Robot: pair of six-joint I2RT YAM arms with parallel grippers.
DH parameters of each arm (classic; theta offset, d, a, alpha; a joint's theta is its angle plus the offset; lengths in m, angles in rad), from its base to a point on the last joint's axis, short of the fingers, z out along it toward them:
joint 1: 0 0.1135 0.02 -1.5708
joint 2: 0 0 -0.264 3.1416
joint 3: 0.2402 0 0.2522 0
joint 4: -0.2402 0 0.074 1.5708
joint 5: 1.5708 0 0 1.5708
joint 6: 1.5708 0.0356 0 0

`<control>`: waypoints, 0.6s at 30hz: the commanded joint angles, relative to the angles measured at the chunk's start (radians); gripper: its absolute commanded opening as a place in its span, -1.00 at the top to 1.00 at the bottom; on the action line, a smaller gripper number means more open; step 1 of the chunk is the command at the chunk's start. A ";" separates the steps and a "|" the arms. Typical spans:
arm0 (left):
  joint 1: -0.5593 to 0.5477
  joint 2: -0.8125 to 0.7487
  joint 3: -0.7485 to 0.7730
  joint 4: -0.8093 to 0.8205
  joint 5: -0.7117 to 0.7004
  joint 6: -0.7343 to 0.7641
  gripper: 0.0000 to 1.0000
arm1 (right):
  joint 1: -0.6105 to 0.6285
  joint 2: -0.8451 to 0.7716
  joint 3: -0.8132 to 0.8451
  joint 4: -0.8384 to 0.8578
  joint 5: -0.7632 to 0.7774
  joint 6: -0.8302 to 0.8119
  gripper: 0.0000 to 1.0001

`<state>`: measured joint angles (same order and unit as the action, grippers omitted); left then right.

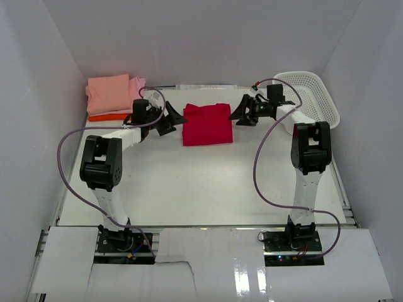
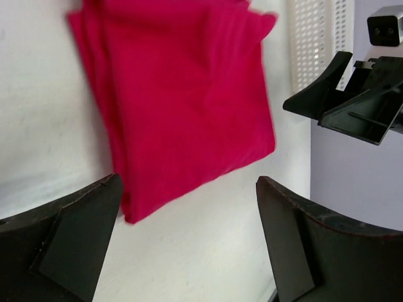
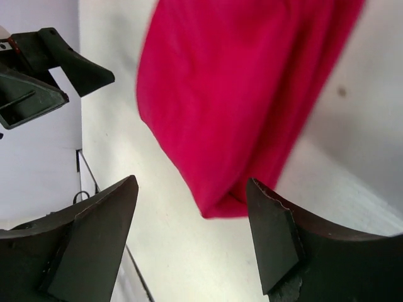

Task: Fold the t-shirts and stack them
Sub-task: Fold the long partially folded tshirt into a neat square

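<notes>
A crimson-red t-shirt [image 1: 206, 124] lies folded into a rectangle on the white table, at the middle back. My left gripper [image 1: 169, 119] stands open just off its left edge, holding nothing. Open and empty too, my right gripper [image 1: 242, 111] is just off the right edge. In the left wrist view the red t-shirt [image 2: 182, 94] lies ahead of the left gripper [image 2: 189, 182]. In the right wrist view a corner of the red t-shirt [image 3: 245, 94] lies before the right gripper [image 3: 192, 182]. Folded t-shirts are stacked at the back left: salmon-pink [image 1: 110, 91] on top, light pink [image 1: 137, 85], orange [image 1: 104, 117] lowest.
A white lattice basket [image 1: 312, 97] leans at the back right, behind the right arm. White walls close in the table on three sides. Purple cables loop from both arms. The opposite gripper shows in each wrist view.
</notes>
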<state>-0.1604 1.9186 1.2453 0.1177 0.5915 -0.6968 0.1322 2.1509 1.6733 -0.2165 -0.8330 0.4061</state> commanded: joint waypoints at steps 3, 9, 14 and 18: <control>0.027 -0.056 -0.133 0.131 0.074 -0.055 -0.96 | -0.009 0.000 -0.070 -0.053 0.000 -0.035 -0.53; 0.036 0.000 -0.135 0.138 0.111 -0.052 -0.96 | -0.011 0.036 -0.090 -0.058 -0.006 -0.041 -0.53; 0.036 0.054 -0.115 0.152 0.116 -0.040 -0.96 | -0.011 0.081 -0.095 -0.057 -0.008 -0.041 -0.54; 0.036 0.100 -0.086 0.157 0.119 -0.033 -0.96 | -0.009 0.089 -0.153 -0.012 -0.009 -0.029 -0.54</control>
<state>-0.1272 2.0083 1.1172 0.2478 0.6861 -0.7479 0.1253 2.2311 1.5646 -0.2657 -0.8257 0.3843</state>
